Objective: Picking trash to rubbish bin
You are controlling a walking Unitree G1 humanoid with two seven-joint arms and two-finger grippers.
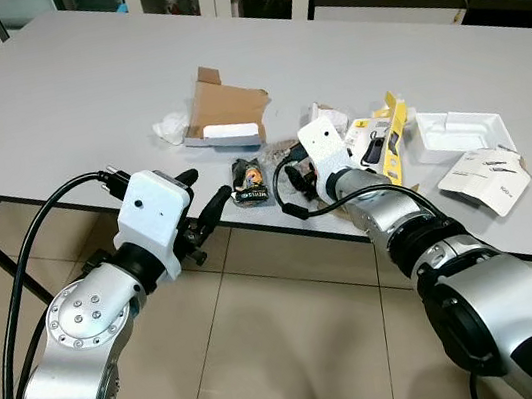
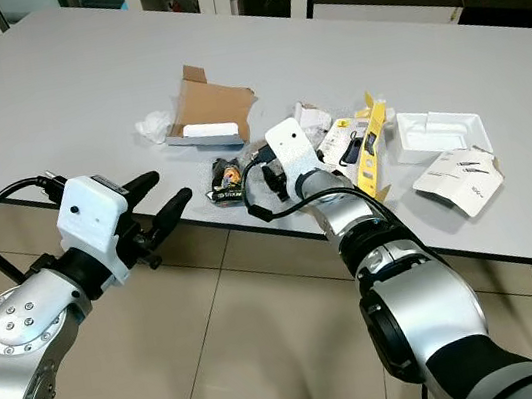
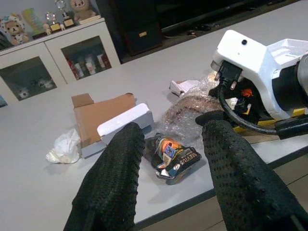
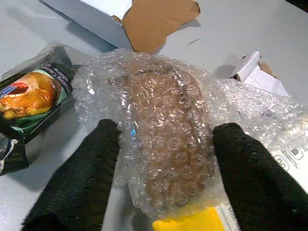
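From the head views, your right gripper (image 1: 293,167) reaches over the surface (image 1: 78,98) edge into the trash, nearer than the left gripper (image 1: 207,197); the open cardboard box (image 1: 222,115) holds a white block. Left wrist view: fingers (image 3: 118,173) spread, cigarette pack (image 3: 174,158) dead ahead between them, just short. Right wrist view: fingers (image 4: 82,173) spread astride the bubble wrap bundle (image 4: 166,144), long axis along them; close in and you should have it.
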